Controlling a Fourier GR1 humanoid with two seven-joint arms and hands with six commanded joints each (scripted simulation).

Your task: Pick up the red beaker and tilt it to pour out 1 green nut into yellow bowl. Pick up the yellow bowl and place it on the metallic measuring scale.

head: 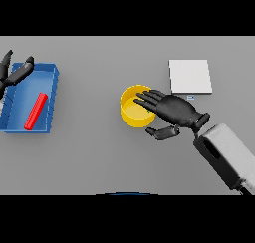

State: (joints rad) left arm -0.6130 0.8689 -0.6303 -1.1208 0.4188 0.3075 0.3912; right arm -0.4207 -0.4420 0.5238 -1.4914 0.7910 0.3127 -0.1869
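Note:
The yellow bowl (132,110) stands upright on the grey table near the middle. My right hand (174,111) reaches over its right rim, fingers spread above the bowl and thumb (162,133) just below and right of it; it does not grip the bowl. A red beaker (36,111) lies on its side in a blue tray (52,95) at the left. The metallic scale (190,76) is a pale square plate behind and to the right of the bowl. My left hand (15,72) hovers open over the tray's far left corner. No green nut shows.
The blue tray's walls stand around the red beaker. The scale has a small display tab (191,96) at its near edge, close to my right hand.

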